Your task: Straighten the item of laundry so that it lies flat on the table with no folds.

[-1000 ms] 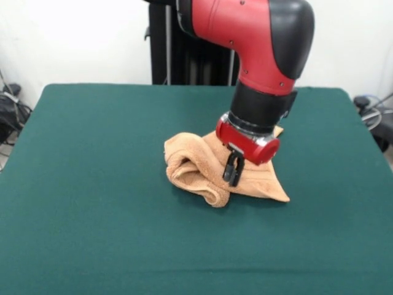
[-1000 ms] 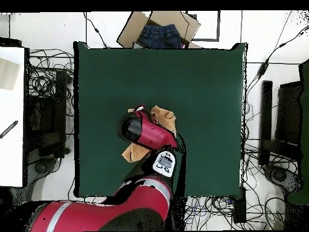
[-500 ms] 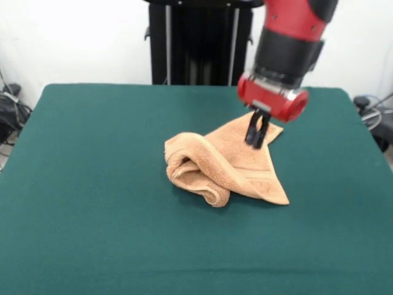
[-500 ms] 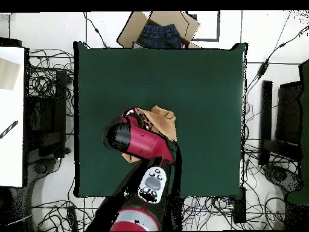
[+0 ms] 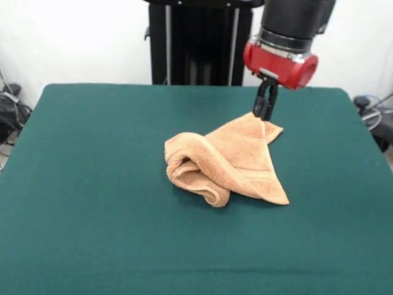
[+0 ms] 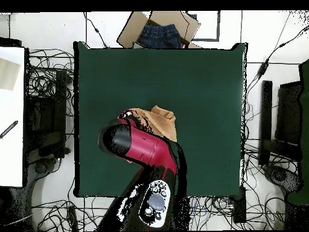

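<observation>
The item of laundry (image 5: 230, 161) is a light orange-tan towel lying crumpled near the middle of the table (image 5: 92, 153). Its left side is rolled into a thick fold, and a flatter pointed flap runs to the near right. My gripper (image 5: 264, 114) hangs over the towel with its fingers shut and nothing visible between them. The tips are well above the cloth. In the overhead view the red arm (image 6: 142, 148) covers the gripper and part of the towel (image 6: 162, 121).
Dark green cloth covers the table (image 6: 199, 90) on all sides of the towel. Off the table's far edge in the overhead view lies a cardboard box (image 6: 158, 30) with blue denim in it. Cables and equipment surround the table.
The gripper has risen and moved a little sideways. The towel keeps the same crumpled shape.
</observation>
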`<state>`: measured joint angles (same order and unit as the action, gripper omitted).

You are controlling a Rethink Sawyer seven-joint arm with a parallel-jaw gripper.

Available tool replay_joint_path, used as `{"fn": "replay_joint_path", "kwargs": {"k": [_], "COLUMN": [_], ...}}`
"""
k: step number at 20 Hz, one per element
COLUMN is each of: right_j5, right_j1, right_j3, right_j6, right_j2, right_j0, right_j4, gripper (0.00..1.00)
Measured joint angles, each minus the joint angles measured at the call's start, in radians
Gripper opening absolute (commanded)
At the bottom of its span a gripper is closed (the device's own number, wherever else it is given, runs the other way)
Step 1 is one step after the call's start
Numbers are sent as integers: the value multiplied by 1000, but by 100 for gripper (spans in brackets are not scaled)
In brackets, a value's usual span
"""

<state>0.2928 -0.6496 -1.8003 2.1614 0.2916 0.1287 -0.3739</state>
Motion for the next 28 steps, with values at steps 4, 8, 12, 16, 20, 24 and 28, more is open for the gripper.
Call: {"fn": "replay_joint_path", "kwargs": {"k": [4,8,12,16,20,24,28], "right_j5": [0,0,0,0,0,-1,-5], "right_j1": [23,66,126,195,227,247,249], "right_j3": [0,0,1,4,5,4,4], "right_j6": [0,0,0,0,0,0,0], "right_j2": [-7,-18,-18,-14,-14,-14,-15], "right_j0": [-38,-69,-68,-36,-15,-11,-21], "right_j4": [-11,-34,-66,-82,-90,-93,-95], "gripper": [0,0,0,100,100,100,100]}}
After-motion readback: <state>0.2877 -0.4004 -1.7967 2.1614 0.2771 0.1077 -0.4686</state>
